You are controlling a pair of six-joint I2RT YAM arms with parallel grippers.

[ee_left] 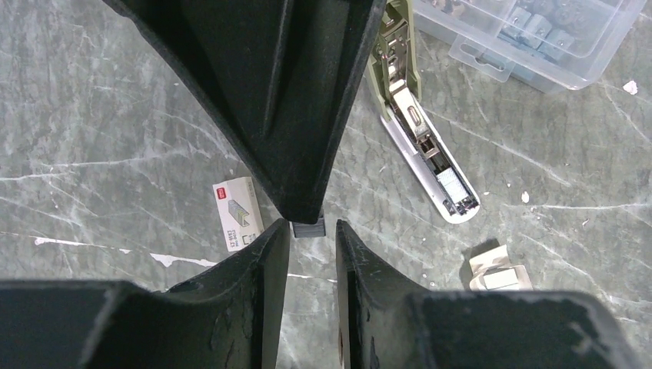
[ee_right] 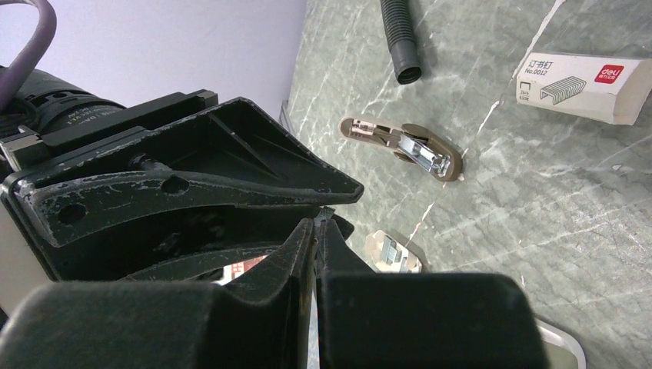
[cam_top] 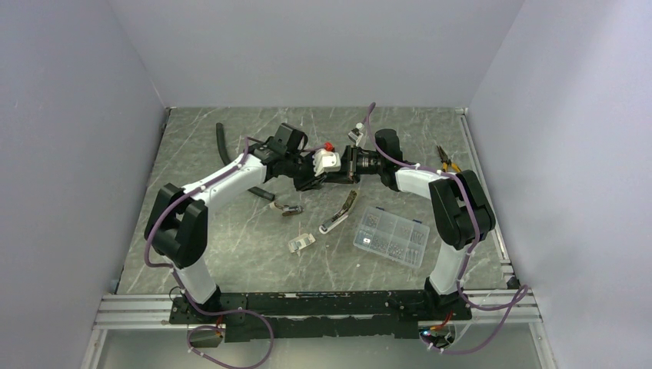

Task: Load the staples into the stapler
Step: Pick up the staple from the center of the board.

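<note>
The stapler (ee_left: 424, 146) lies opened flat on the table, its olive arm and white base spread in one line; from above the stapler (cam_top: 340, 212) sits in front of both arms. My right gripper (ee_right: 317, 223) is shut on a thin strip of staples (ee_right: 322, 217), held up over the table. In the left wrist view the right gripper's finger comes down from the top, and the end of the staples (ee_left: 309, 228) pokes into the mouth of my left gripper (ee_left: 311, 232). The left jaws stand a little apart around it, with a visible gap. The two grippers (cam_top: 323, 177) meet tip to tip mid-table.
A white staple box (ee_left: 237, 211) lies under the grippers and a torn paper packet (ee_left: 496, 270) well in front of it. A clear compartment box (cam_top: 390, 236) stands front right. A black hose (cam_top: 224, 143) is back left, pliers (cam_top: 446, 159) back right. A small tan-and-metal tool (ee_right: 404, 146) lies nearby.
</note>
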